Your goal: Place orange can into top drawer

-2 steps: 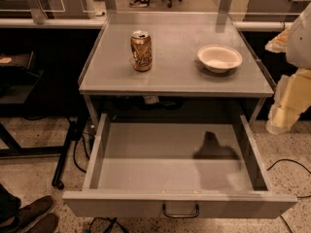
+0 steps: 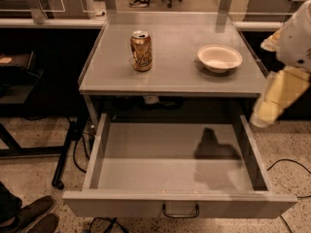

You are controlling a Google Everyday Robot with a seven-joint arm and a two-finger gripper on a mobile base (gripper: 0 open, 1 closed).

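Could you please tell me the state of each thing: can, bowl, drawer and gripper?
orange can: upright on the tabletop, not held.
white bowl: upright on the tabletop, empty.
top drawer: pulled open, nothing inside.
gripper: at the table's right edge, apart from the can.

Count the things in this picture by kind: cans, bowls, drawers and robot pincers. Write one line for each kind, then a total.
Cans: 1, the orange can, upright on the left of the tabletop.
Bowls: 1, the white bowl, on the tabletop's right.
Drawers: 1, the top drawer, open.
Pincers: 1, the pincer, at the right, beside the table.
Total: 4
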